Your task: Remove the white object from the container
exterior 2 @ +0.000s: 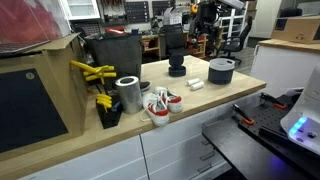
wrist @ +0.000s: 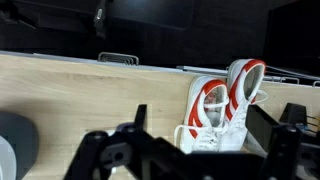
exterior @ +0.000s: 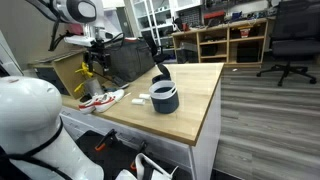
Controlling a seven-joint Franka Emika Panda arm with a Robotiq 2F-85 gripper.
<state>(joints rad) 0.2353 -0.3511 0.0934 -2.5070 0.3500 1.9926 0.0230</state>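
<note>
Reaches in from an upper corner in an exterior view as a white jointed arm (exterior: 75, 10), bent and held high above the light wooden table (exterior: 205, 100). Carries the black pincer (wrist: 195, 155) with jaws spread wide, gripping nothing, well apart from the task's things.

Shows in the wrist view the dark fingers (wrist: 105, 150) low in the picture and, past them, a pair of white shoes with red trim (wrist: 225, 105) lying on the table.

Shows in all three views the short round dark navy tub (exterior: 165, 100), upright with its open top up. Puts the small white cylinder beside the tub, lying on its side on the table. Lays a second white piece (exterior 2: 195, 86) flat on the table just beside the tub.

Finds, nearest the camera in an exterior view, a large white rounded form (exterior: 25, 120) left of the table's near corner. Sets out in an exterior view, near to far, a shiny metal cylinder (exterior 2: 129, 93) beside the shoes, yellow-handled tools (exterior 2: 92, 72), and a black wedge-shaped object (exterior 2: 177, 68) near the tub. Ends in a black office chair (exterior: 285, 45) on the floor beyond.
</note>
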